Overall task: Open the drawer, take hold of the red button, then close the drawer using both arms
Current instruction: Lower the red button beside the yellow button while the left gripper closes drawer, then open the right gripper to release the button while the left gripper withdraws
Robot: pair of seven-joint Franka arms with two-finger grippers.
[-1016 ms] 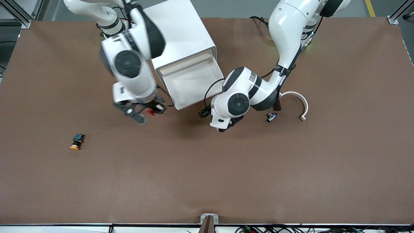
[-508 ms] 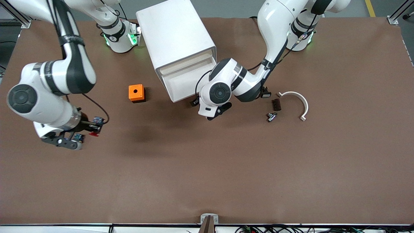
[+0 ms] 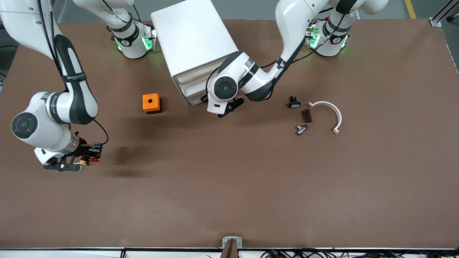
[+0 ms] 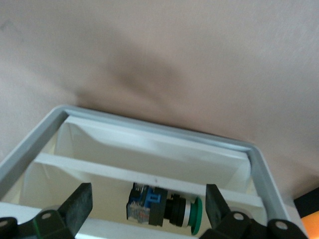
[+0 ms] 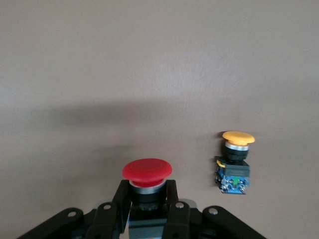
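Observation:
My right gripper [image 3: 90, 157] is shut on the red-capped button [image 3: 95, 159] and holds it low over the table at the right arm's end. In the right wrist view the fingers [image 5: 115, 199] clamp its dark body under the red cap [image 5: 147, 170]. The white cabinet [image 3: 193, 39] stands near the robots' bases, with the drawer [image 3: 192, 96] sticking out only slightly. My left gripper [image 3: 225, 107] is at the drawer's front, open and empty. In the left wrist view [image 4: 147, 195] its fingers straddle a white compartment [image 4: 149, 149] that holds a green-capped button [image 4: 164, 210].
A yellow-orange-capped button [image 3: 83, 163] lies right beside my right gripper, also in the right wrist view [image 5: 235, 162]. A small orange box [image 3: 150, 103] stands beside the cabinet. A white curved piece [image 3: 333, 114] and three small dark parts [image 3: 306, 115] lie toward the left arm's end.
My right arm swung from beside the drawer to the right arm's end, carrying the red button. My left arm moved toward the cabinet and the drawer slid almost fully in.

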